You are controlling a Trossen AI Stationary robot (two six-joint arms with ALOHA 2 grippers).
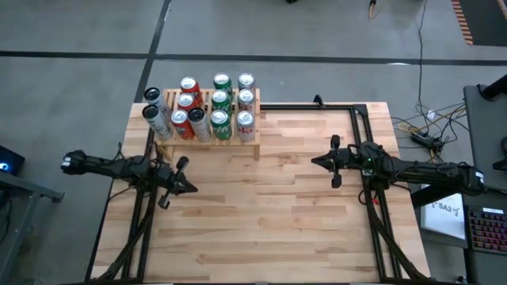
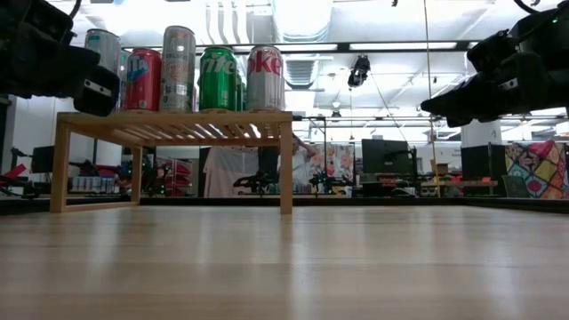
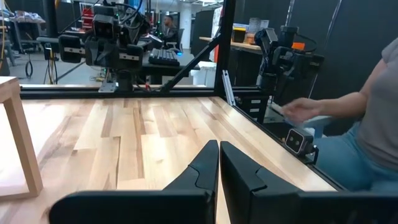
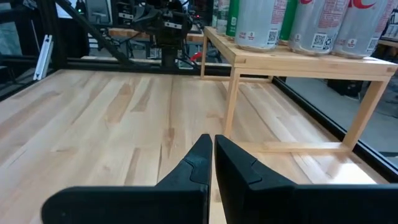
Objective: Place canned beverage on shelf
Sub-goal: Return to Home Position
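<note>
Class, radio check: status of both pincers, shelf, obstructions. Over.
Left pincer shut, empty, over table. Right pincer shut, empty, over table. Shelf loaded with cans. No obstruction seen.

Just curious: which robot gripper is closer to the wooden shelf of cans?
Left. The left gripper sits just in front of the shelf; the right gripper is farther off to its side.

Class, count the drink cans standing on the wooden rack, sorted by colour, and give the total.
Red cans: 3
Green cans: 3
Silver-and-red cans: 3
Tall silver cans: 3
Total: 12 cans, all on the shelf.
</note>
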